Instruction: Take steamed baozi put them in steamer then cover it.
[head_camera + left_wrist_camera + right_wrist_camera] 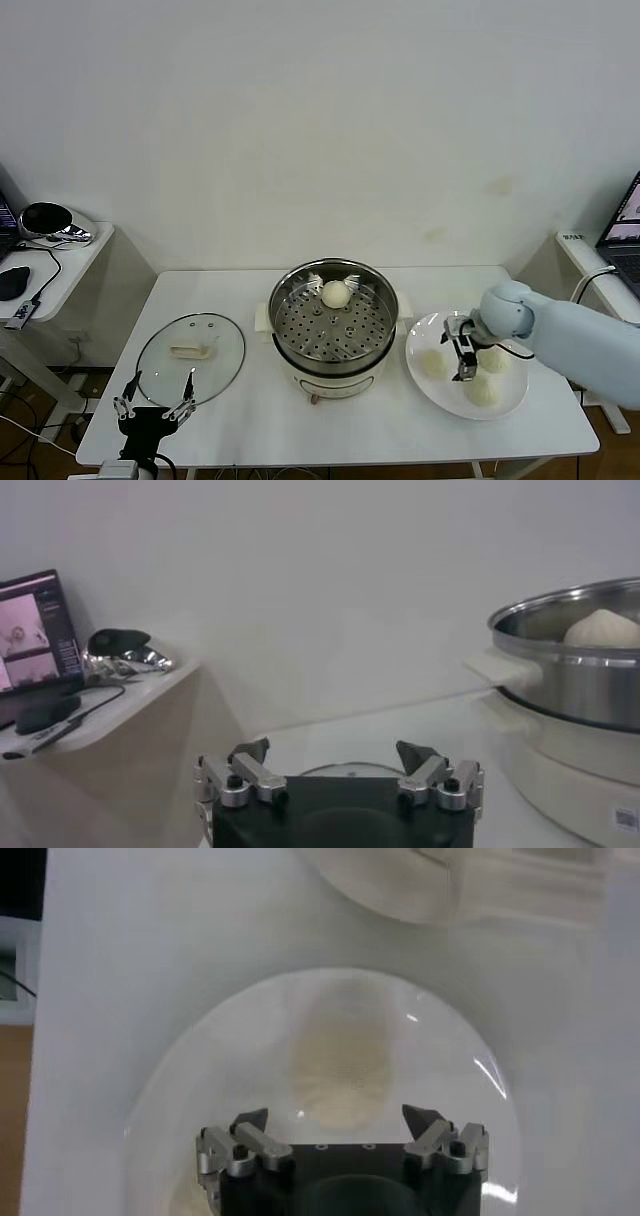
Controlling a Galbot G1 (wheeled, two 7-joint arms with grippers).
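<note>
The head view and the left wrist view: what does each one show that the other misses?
Only the head view shows the white plate with three baozi, the right claw open above them, and the glass cover whole on the table. Only the left wrist view shows more than the edge of the lit screen on the left side shelf. Both share the steamer holding one baozi, and the left claw open near the table's front edge.

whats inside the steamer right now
One steamed baozi sits on the perforated tray toward the back of the steamer; the rest of the tray is bare. Whatever lies beneath the tray is hidden.
</note>
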